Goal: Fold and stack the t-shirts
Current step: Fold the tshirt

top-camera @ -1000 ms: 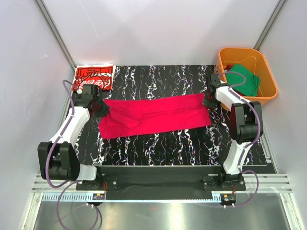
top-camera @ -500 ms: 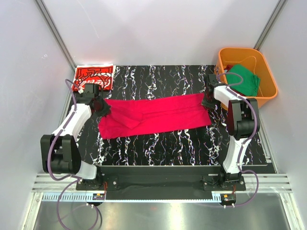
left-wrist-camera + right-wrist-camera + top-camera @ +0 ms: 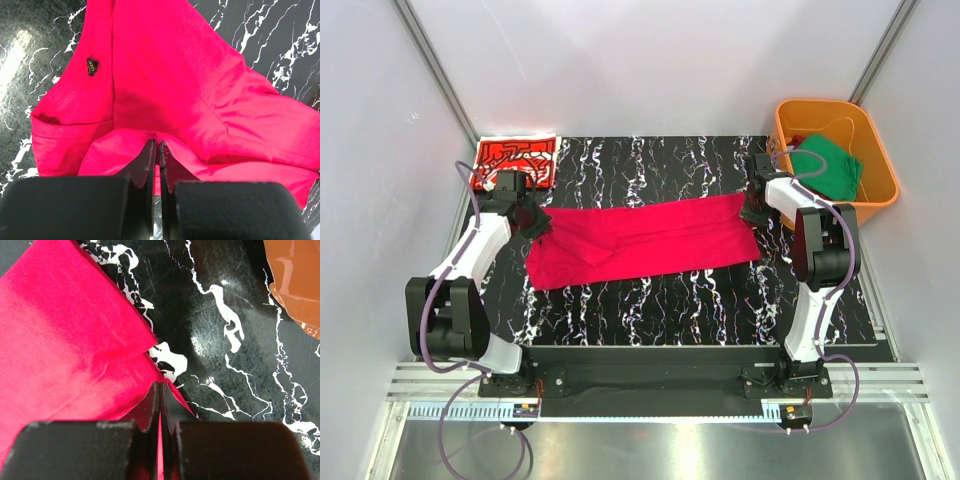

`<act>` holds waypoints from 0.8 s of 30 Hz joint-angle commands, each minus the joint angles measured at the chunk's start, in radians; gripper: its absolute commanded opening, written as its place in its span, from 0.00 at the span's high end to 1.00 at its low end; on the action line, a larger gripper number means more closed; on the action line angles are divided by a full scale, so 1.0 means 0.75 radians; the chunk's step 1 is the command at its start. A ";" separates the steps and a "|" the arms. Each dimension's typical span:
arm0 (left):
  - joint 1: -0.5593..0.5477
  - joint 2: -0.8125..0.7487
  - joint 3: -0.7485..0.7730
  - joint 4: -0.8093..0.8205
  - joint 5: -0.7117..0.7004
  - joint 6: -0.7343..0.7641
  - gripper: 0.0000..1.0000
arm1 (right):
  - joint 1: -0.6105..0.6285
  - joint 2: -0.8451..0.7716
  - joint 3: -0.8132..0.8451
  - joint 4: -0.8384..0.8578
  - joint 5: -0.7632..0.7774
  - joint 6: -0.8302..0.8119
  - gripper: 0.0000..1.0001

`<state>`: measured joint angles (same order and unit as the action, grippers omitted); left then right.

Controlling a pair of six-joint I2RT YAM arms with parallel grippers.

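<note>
Black glossy table with white marble veins. White walls on three sides, with slanting metal posts in the far corners.

The plain crimson tee stretches as a long band across the table centre, running 9 to 3 o'clock. The left gripper is pinched tight on its 9 o'clock edge. The right gripper is clamped on its 3 o'clock corner.

The printed red tee lies flat at the 10 o'clock corner. The green tee is heaped in the orange tub at 2 o'clock.

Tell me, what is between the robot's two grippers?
The crimson t-shirt lies there, stretched along the table from the left gripper to the right gripper, each pinching one end. The top view shows it.
</note>
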<state>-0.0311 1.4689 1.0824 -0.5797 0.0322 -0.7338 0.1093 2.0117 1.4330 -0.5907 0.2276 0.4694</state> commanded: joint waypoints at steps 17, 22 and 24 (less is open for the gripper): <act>0.015 0.023 0.056 0.080 -0.020 -0.018 1.00 | -0.011 0.036 0.098 0.000 0.050 -0.010 0.97; 0.015 0.058 0.105 0.092 0.000 -0.016 1.00 | -0.011 0.042 0.100 0.002 0.042 -0.006 0.97; 0.015 0.097 0.127 0.075 0.012 -0.010 1.00 | -0.011 0.040 0.102 0.002 0.040 -0.008 0.97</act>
<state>-0.0261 1.5173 1.1114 -0.5682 0.0311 -0.7418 0.1089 2.0418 1.4677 -0.5983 0.2272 0.4671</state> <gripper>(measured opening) 0.041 0.030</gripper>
